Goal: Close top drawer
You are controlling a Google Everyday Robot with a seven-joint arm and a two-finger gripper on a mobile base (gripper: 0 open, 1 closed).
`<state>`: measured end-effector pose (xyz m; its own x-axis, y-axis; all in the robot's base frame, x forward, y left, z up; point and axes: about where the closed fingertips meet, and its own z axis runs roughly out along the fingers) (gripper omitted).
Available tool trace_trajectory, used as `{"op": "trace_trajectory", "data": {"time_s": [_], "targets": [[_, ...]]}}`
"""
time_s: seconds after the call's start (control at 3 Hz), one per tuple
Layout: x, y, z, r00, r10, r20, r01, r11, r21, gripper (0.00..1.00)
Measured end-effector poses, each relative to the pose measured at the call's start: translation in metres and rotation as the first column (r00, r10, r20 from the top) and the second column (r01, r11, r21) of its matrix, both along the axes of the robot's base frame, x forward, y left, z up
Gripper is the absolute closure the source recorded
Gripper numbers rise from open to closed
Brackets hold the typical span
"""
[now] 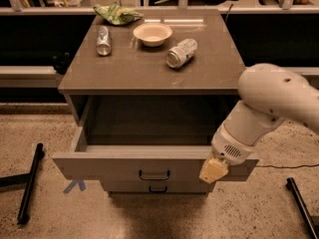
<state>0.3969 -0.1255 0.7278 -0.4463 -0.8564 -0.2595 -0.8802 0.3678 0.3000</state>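
Note:
The top drawer (124, 169) is wide and grey-brown, pulled far out of the cabinet, and its inside looks empty. Its flat front carries a small dark bar handle (154, 175) at centre. A lower drawer handle (153, 188) shows just beneath. My gripper (213, 171) hangs at the end of the white arm (271, 103), right in front of the drawer front's right part, at about handle height. Its yellowish fingertips point down and left.
On the cabinet top (139, 71) lie two cans (103, 40) (181, 53), a white bowl (152, 34) and a green bag (116, 14). Black stand legs lie on the floor at left (30, 183) and right (301, 205). A blue tape mark (75, 185) is on the floor.

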Motion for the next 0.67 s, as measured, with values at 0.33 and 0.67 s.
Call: {"op": "trace_trajectory", "data": {"time_s": [0.33,0.67], "targets": [[-0.005,0.002,-0.043,0.9982,-0.043,-0.041,0.041,0.998,-0.052,1.0],[-0.004,-0.004,-0.081,0.9932,-0.094,-0.068,0.087,0.991,-0.1,1.0]]}}
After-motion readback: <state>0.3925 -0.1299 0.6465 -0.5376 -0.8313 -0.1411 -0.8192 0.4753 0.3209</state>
